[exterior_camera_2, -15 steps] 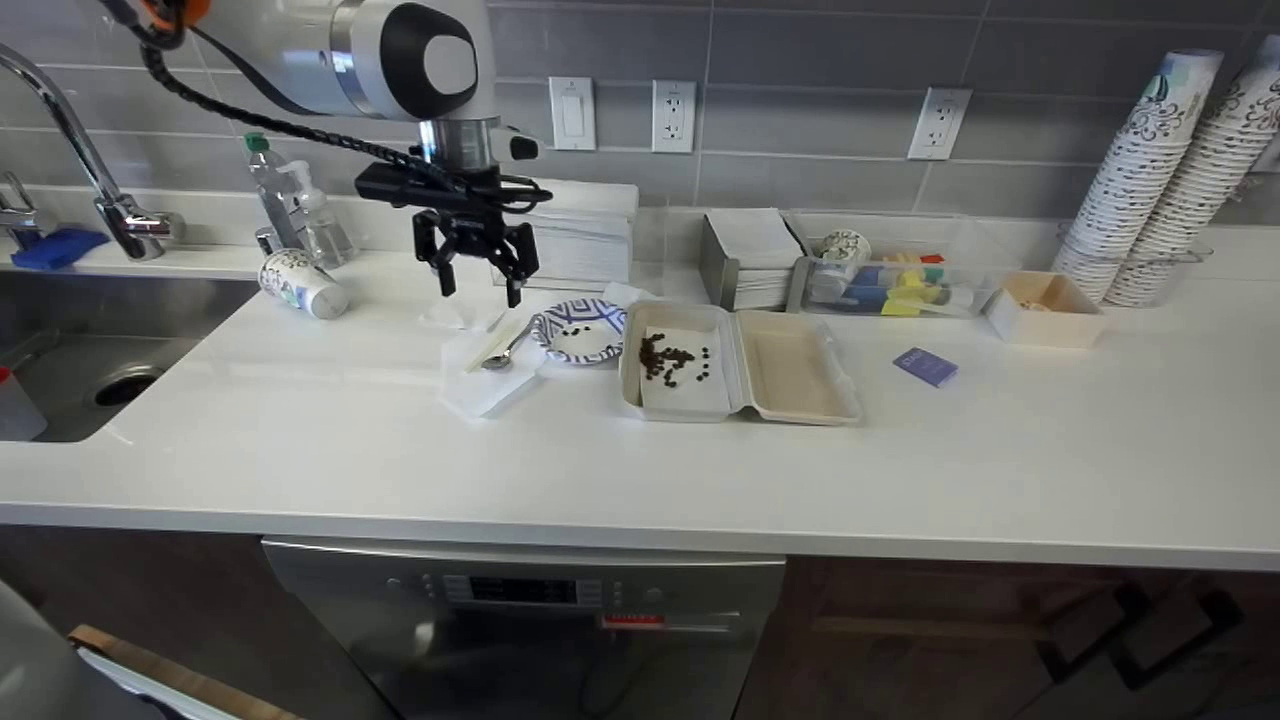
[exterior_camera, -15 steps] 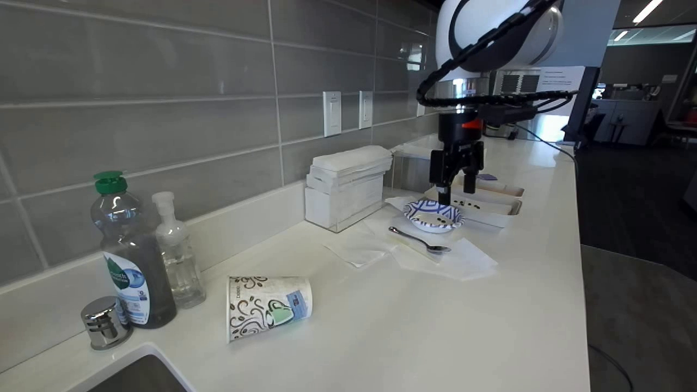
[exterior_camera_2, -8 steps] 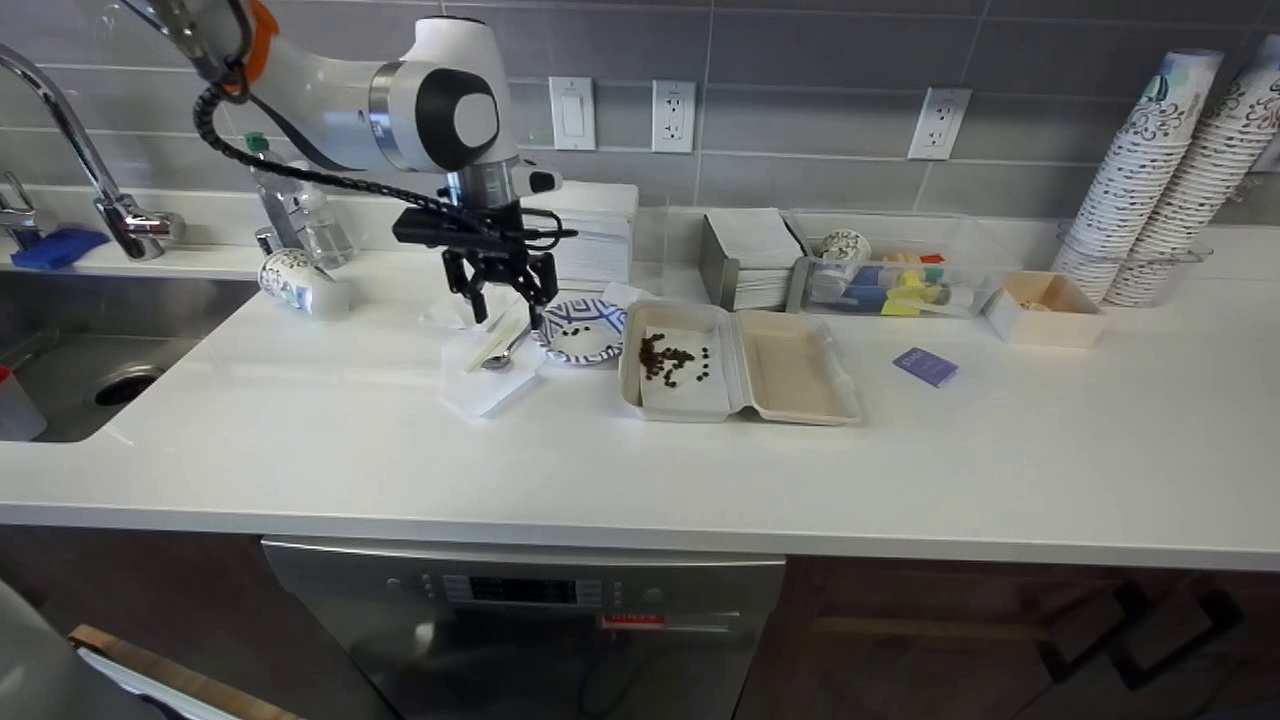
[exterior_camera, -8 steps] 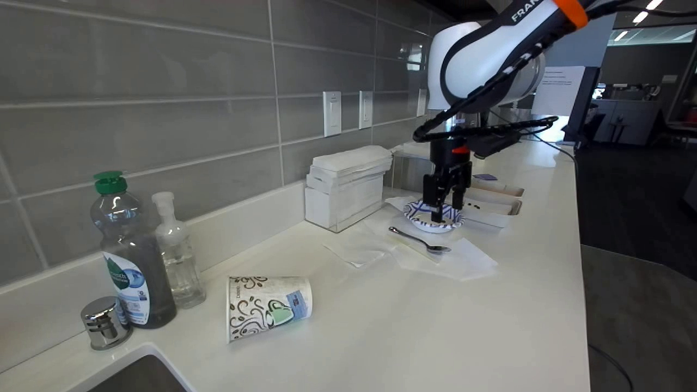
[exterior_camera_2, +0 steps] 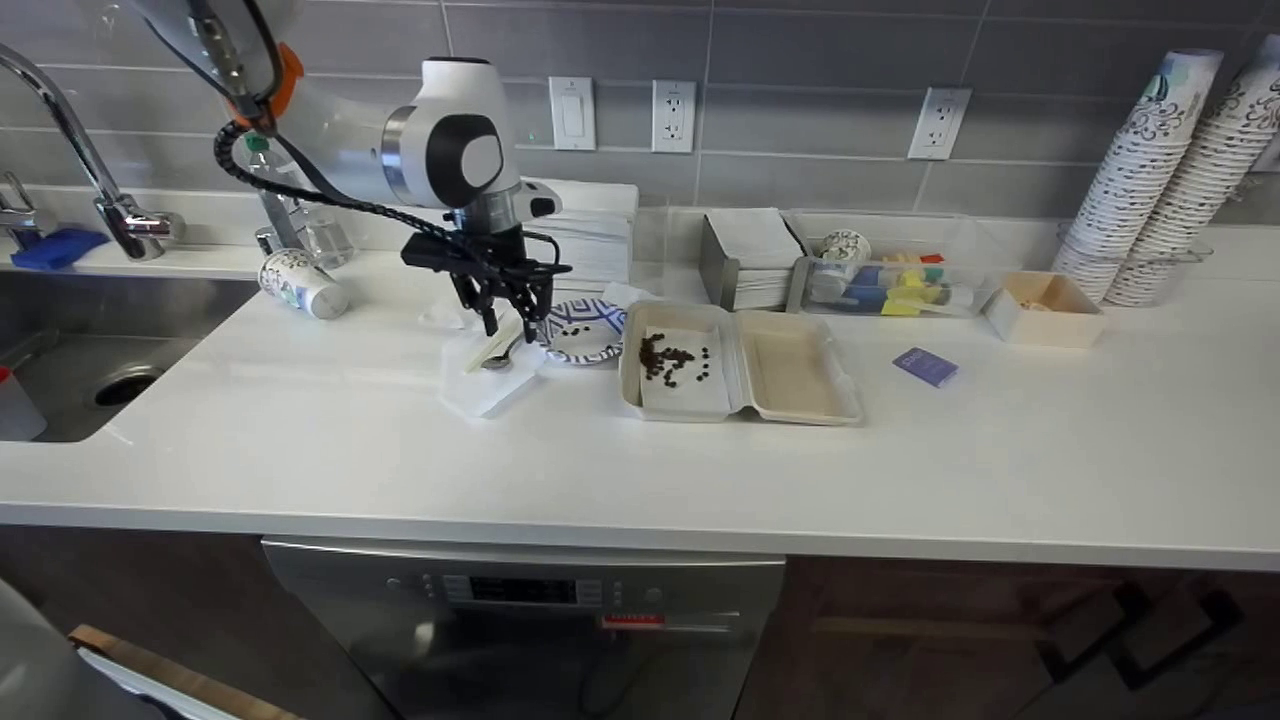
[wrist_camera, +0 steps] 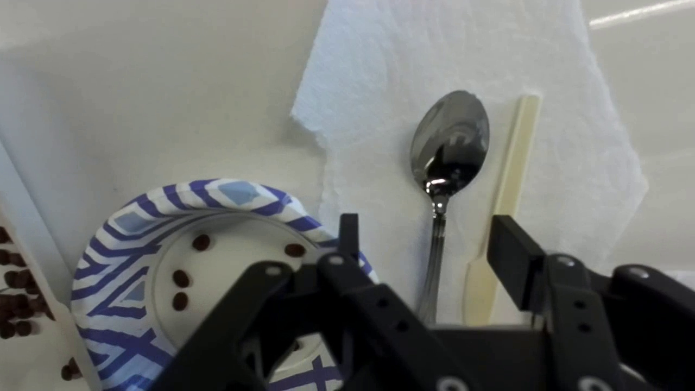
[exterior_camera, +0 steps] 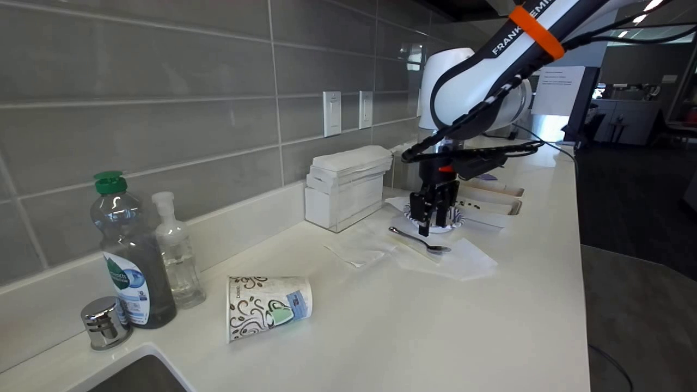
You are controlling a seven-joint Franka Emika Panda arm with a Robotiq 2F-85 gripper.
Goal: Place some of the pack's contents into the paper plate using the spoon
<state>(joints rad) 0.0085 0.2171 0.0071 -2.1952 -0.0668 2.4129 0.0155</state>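
Hovering empty and partly open, my hand (wrist_camera: 428, 243) faces the spoon (wrist_camera: 440, 202) below, its handle nearly square to my closing line.

On a white countertop (exterior_camera_2: 640, 485) above a stainless-steel dishwasher (exterior_camera_2: 520, 660), a patterned paper cup (exterior_camera: 269, 307) lies on its side near a green-capped dish soap bottle (exterior_camera: 133, 261). Stacked paper cups (exterior_camera_2: 1132, 185) stand beside an open cream-colored box (exterior_camera_2: 1042, 326), a purple card (exterior_camera_2: 925, 366) lying nearby.
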